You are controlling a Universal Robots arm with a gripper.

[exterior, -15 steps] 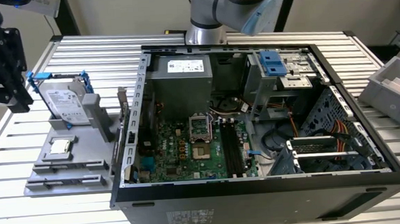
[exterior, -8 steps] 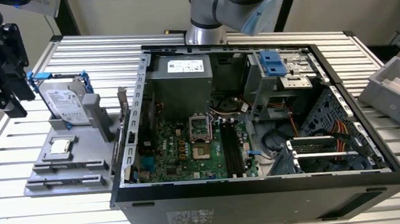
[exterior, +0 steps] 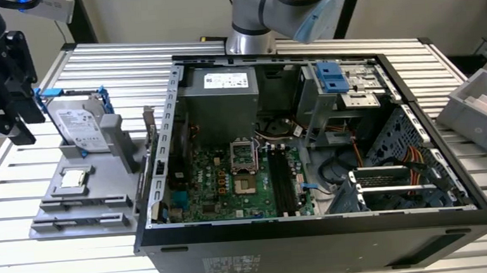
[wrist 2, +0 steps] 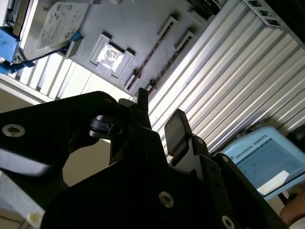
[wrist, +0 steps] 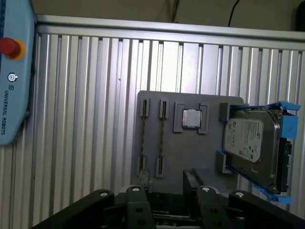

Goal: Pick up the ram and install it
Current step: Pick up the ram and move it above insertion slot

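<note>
Two ram sticks stand on edge in the slots of a grey fixture (wrist: pixel 190 157); one ram (wrist: pixel 144 140) sits beside the other ram (wrist: pixel 162 140) in the first wrist view. They appear as thin dark strips (wrist 2: pixel 151 57) in the second wrist view. My black gripper (wrist 2: pixel 159 114) hovers near the fixture, open, with nothing between its fingers (wrist 2: pixel 176 125). It also shows at the frame edge (wrist: pixel 167 188) in the first wrist view. In the exterior view the gripper (exterior: pixel 18 121) hangs at the far left, beside the fixture (exterior: pixel 87 197).
The fixture also holds a small silver processor chip (wrist: pixel 192 118) and a hard drive (wrist: pixel 252 143) in a blue-edged bracket. The open computer case (exterior: pixel 317 227) lies at the exterior view's right of it, its black memory slots (exterior: pixel 282 182) on the motherboard. A teach pendant (wrist: pixel 14 71) lies nearby.
</note>
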